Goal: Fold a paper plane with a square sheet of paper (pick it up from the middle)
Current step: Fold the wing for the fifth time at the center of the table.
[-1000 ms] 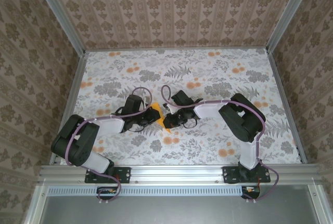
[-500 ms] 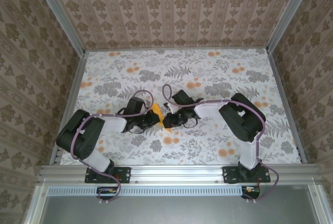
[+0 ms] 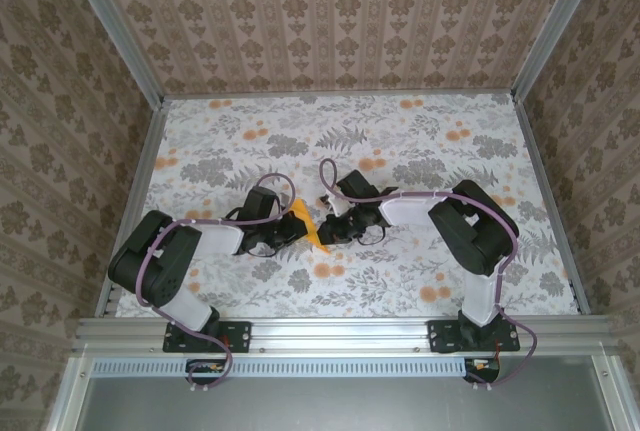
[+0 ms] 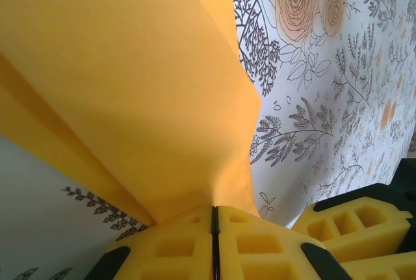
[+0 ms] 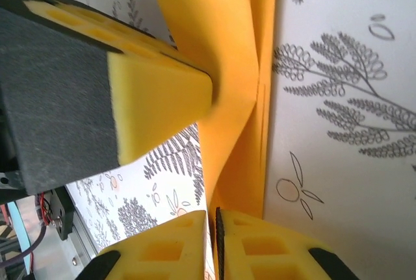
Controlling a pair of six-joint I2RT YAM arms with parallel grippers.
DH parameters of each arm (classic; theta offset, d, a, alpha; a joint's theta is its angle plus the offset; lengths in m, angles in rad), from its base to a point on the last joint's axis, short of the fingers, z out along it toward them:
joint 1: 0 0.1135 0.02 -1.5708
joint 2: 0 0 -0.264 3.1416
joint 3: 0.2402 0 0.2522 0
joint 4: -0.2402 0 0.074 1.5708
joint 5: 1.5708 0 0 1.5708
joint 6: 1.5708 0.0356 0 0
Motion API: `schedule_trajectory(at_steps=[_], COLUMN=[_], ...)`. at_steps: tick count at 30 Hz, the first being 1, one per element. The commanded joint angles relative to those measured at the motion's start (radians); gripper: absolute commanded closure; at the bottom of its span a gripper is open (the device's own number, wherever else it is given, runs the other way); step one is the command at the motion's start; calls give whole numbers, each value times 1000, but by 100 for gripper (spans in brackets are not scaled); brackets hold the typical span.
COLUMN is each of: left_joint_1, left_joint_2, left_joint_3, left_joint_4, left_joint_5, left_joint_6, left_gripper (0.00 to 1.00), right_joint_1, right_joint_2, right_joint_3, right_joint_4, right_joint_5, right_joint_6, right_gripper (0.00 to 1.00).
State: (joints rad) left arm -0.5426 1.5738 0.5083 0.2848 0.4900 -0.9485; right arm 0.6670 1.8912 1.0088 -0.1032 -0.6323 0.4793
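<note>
The left gripper (image 4: 214, 220) has its two yellow foam pads pressed flat together at the bottom centre of its wrist view, pinching the lower edge of the square sheet of paper (image 4: 130, 85). The sheet rises from that pinch as a creased, layered orange-yellow fan across the upper left of the frame.

The right gripper (image 5: 213, 225) is likewise closed to a thin slit at the bottom centre of its own view. A folded strip of the same sheet runs up from between its pads to the top of the frame. The left gripper's foam tip presses that strip from the left, at mid height.

From above, both grippers meet nose to nose just below the middle of the frame. The paper stands between them as a small upright wedge, its lower tip at or close to the table (image 3: 430, 141); contact cannot be told.

The flower-printed tabletop lies open on all sides of the pair, most widely toward the top of the frame. Metal rails (image 3: 340, 332) and papered walls (image 3: 340, 21) bound it, well apart from the grippers.
</note>
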Motion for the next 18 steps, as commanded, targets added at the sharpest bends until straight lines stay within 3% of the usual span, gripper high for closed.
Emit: schedule_trajectory(at_steps=[1,18], left_joint_1=[-2,-3], left_joint_2=[22,15], left_joint_3=[12,19], left_joint_4=[-15,97], left_joint_5=[-10,51], left_joint_6=[19,11], left_gripper=[91,86], right_joint_1=[0,0], right_joint_2=[10,62], right_joint_3=[-18,-25], right_joint_4=[-37,-59], right_joint_5=[-19,4], right_joint_6=[6,-3], right_gripper=[88,92])
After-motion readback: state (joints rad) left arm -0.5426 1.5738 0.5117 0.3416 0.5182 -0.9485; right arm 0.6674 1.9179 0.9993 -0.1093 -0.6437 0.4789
